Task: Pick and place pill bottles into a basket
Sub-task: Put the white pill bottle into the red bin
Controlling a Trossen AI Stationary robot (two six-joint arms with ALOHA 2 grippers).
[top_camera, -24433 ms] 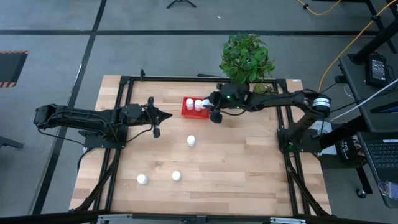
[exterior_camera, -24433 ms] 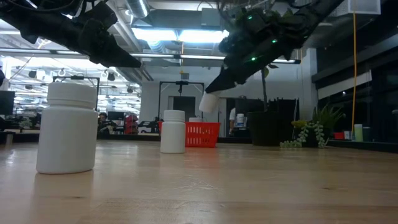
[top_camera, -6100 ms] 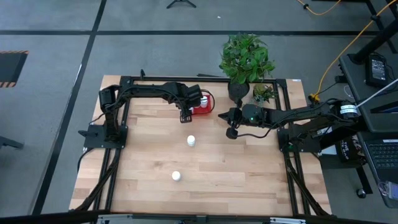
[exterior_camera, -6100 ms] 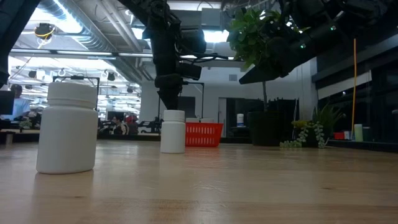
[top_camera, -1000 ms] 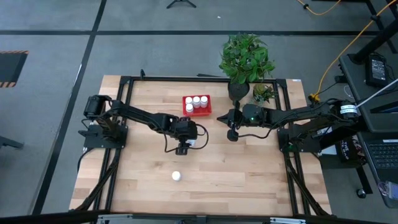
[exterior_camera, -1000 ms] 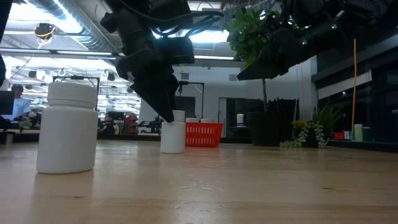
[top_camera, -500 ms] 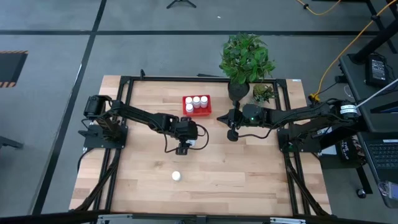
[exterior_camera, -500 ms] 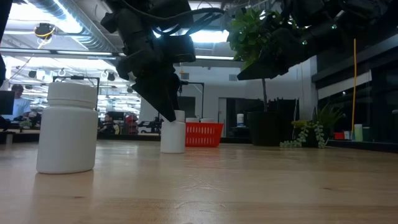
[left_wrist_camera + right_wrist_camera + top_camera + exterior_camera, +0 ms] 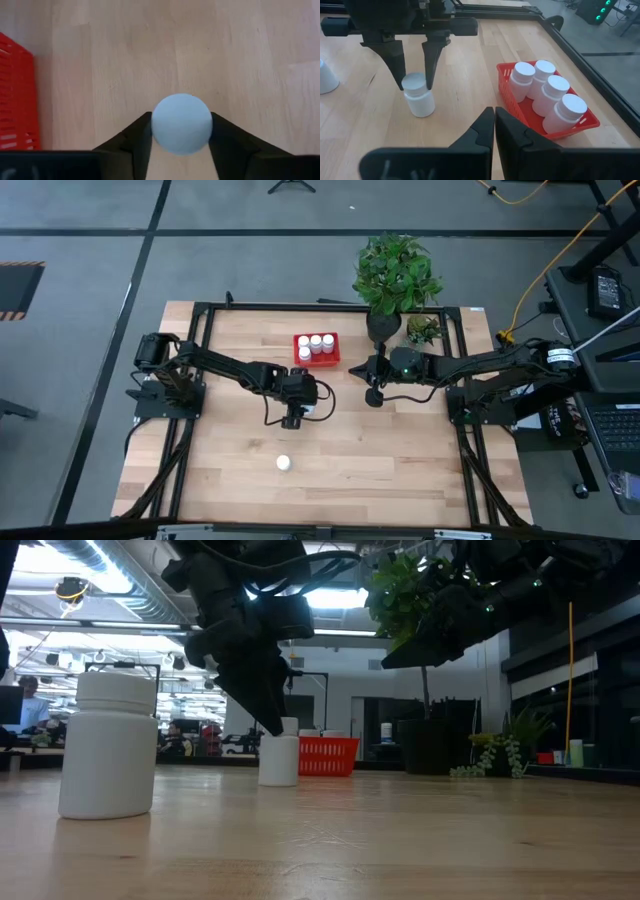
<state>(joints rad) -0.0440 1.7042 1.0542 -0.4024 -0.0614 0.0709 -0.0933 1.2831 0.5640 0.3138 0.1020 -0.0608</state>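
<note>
One pill bottle (image 9: 417, 97) stands upright on its base in the middle of the wooden table, also seen as the pill bottle (image 9: 278, 755). My left gripper (image 9: 308, 404) is shut on it from above. Another bottle (image 9: 283, 463) stands alone nearer the front edge; it is the large bottle (image 9: 108, 745) in the low view. The red basket (image 9: 300, 340) sits on the table toward the far side and holds several upright bottles (image 9: 545, 92). My right gripper (image 9: 494, 120) hangs shut and empty above the table, just right of the basket. My left gripper pinches the bottle's white cap (image 9: 181, 122) between its two fingers, one finger (image 9: 142, 135) on each side. The fingers slant down onto it from above. The bottle stays upright with its base on the table.
A potted plant (image 9: 395, 280) and a smaller plant (image 9: 422, 330) stand at the far right behind the basket. Black frame rails (image 9: 200, 310) run along the table's sides. Bare wood lies between the two loose bottles and toward the table's right.
</note>
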